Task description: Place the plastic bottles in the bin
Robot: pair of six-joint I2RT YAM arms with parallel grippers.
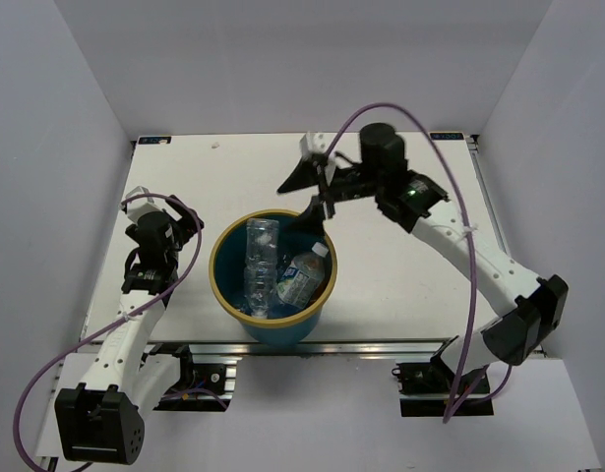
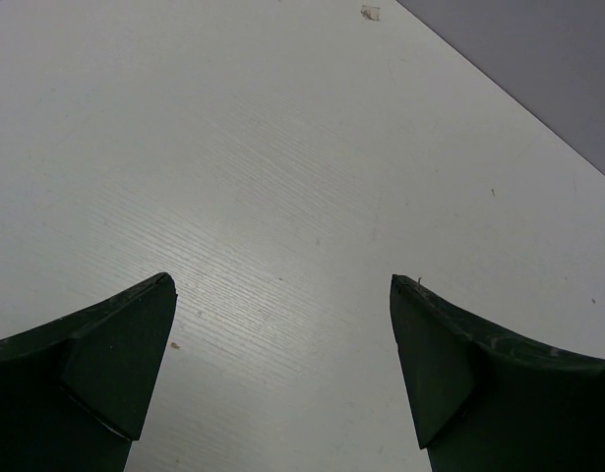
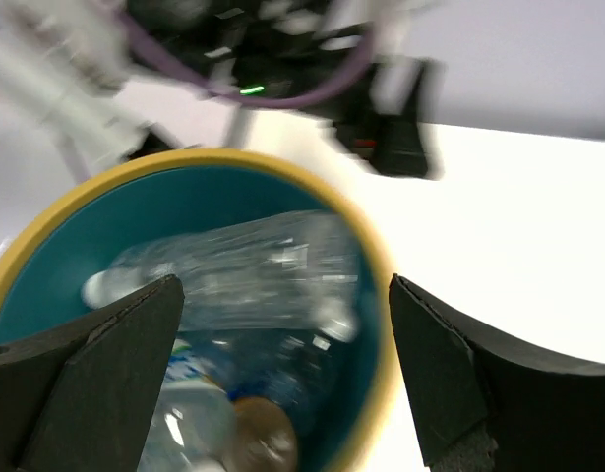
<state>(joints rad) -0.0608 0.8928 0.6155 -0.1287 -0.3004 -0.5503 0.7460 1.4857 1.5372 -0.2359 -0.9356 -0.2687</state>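
The bin (image 1: 223,295) is a round teal bucket with a tan-yellow rim, near the table's front middle. Several clear plastic bottles (image 1: 268,270) lie inside it; one with a white cap and blue label (image 1: 304,273) leans on the right side. My right gripper (image 1: 307,202) is open and empty, just above the bin's far right rim. In the right wrist view the bin (image 3: 376,265) and an unlabelled clear bottle (image 3: 243,270) show blurred between the fingers (image 3: 440,374). My left gripper (image 1: 145,218) is open and empty over bare table (image 2: 282,197), left of the bin.
White walls enclose the table on the left, back and right. A small white scrap (image 2: 370,13) lies on the table near the back edge, left of centre. Purple cables loop from both arms.
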